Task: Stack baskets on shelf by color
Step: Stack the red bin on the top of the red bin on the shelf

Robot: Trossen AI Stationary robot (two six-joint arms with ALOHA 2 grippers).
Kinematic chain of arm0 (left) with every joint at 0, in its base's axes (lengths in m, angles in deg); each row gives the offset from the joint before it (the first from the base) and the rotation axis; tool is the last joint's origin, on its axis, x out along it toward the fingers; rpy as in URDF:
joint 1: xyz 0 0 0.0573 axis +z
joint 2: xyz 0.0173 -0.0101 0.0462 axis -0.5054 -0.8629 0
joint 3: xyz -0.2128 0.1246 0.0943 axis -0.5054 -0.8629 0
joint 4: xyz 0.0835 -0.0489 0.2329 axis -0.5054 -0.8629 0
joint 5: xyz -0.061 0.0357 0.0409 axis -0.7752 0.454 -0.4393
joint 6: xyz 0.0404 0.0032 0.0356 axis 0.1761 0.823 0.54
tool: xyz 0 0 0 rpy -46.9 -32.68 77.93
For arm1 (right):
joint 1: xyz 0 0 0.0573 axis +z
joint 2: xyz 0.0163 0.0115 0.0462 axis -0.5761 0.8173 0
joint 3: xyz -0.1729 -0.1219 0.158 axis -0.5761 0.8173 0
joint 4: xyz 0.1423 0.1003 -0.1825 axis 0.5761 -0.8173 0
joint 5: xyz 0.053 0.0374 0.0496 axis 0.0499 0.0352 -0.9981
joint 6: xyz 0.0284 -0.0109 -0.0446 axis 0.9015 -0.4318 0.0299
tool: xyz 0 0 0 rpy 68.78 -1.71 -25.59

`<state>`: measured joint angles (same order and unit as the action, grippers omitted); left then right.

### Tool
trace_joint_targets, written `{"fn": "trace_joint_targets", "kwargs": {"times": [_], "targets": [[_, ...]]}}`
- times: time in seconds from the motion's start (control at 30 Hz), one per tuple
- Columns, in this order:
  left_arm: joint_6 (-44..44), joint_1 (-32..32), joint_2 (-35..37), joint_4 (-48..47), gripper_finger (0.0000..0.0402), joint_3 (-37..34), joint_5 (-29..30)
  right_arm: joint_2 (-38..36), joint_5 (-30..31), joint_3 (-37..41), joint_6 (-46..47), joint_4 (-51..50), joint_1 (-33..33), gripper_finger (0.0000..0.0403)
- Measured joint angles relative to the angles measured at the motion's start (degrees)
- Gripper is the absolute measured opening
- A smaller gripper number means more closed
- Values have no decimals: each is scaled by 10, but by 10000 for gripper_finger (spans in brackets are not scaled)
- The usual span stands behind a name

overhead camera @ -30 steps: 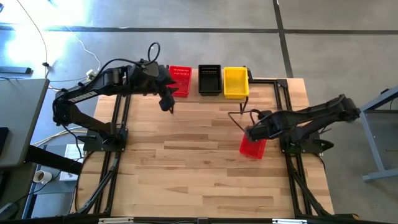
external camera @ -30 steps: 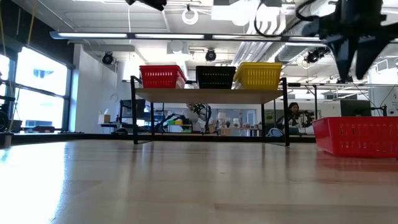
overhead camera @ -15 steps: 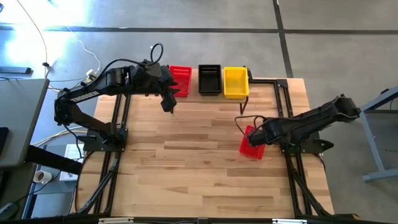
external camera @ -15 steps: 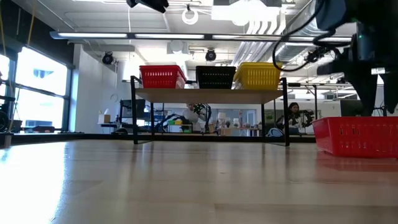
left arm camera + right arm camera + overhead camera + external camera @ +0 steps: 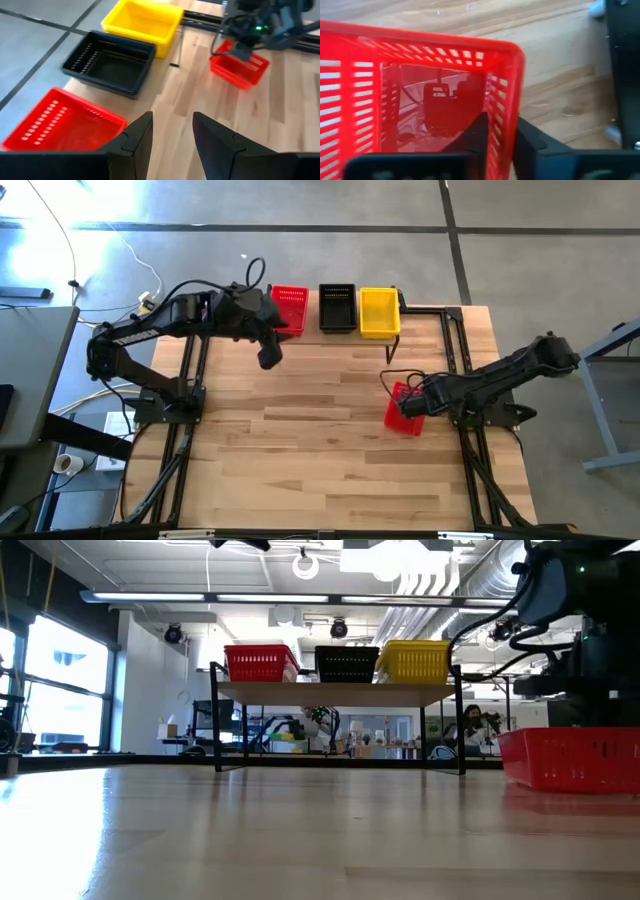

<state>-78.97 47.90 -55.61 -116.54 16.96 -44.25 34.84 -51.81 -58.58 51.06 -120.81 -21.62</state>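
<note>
My left tool (image 5: 268,360) hangs just in front of the shelf (image 5: 340,692), near its left end, with its fingers (image 5: 135,137) parted and nothing between them; it only waits. On the shelf, going from that end, sit a red basket (image 5: 290,308), a black basket (image 5: 337,308) and a yellow basket (image 5: 379,311), side by side in one row. Well in front of the shelf, toward its right end, a loose red basket (image 5: 405,409) lies on the surface (image 5: 300,440), and my right tool (image 5: 411,406) is down at it. In the right wrist view one finger (image 5: 477,135) sits inside the basket and the other outside, so the end wall (image 5: 502,110) runs between them; the jaws look nearly closed on that wall, though I cannot tell whether the grip is firm yet. To do this step well, I would make sure the wall is seated deep between the fingers and pinched fully before lifting, since thin mesh may flex and slip. Then I would lift straight up until the basket hangs clear of the surface, keep it level, carry it across above the shelf to the far left end, and lower it squarely into the red basket there so the two nest without catching a rim.
</note>
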Motion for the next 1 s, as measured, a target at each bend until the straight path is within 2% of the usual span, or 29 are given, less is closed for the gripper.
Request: {"fn": "trace_joint_targets", "kwargs": {"times": [0.1, 0.27, 0.57, 0.87, 1.0], "targets": [[1, -21, 0, 0, 129, 0, 0, 0, 10, -1, 0, 13, 0, 10], [1, -53, 0, 0, 129, 0, 0, 0, 25, -34, -2, 13, 0, 12], [20, -117, 0, 0, 129, 0, 0, 14, 140, -157, -57, 9, 0, 2], [27, -177, 0, 0, 129, 0, 1, 131, 197, -336, -140, -52, -5, 1], [26, -201, -7, -2, 129, 0, 1, 181, 213, -410, -211, -50, -18, 0]]}}
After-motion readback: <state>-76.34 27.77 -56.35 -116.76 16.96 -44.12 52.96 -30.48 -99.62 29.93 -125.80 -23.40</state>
